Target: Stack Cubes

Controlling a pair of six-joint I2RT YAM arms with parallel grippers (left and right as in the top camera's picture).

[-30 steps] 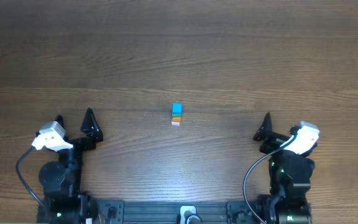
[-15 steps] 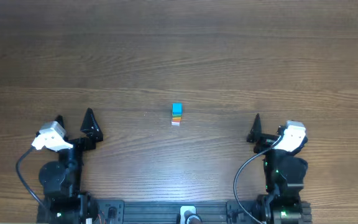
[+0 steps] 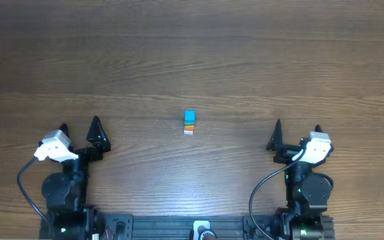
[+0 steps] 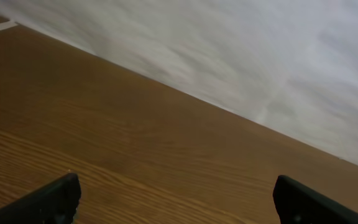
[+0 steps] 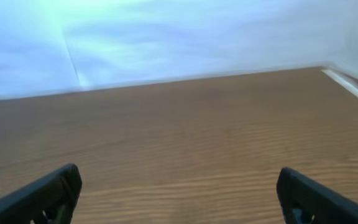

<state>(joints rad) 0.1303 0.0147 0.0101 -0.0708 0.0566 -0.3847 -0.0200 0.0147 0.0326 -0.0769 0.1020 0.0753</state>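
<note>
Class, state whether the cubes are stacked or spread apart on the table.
Stacked: blue cube tops one column, orange cube and white cube beneath.

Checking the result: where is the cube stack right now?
In the top view, the cube stack stands near the middle of the table, roughly midway between the left gripper and the right gripper, touching neither.

No readable text anywhere that I can spot. The cube stack [image 3: 189, 123] has plain coloured faces, and the wooden table [image 3: 245, 53] is just grain — no labels or numbers.
</note>
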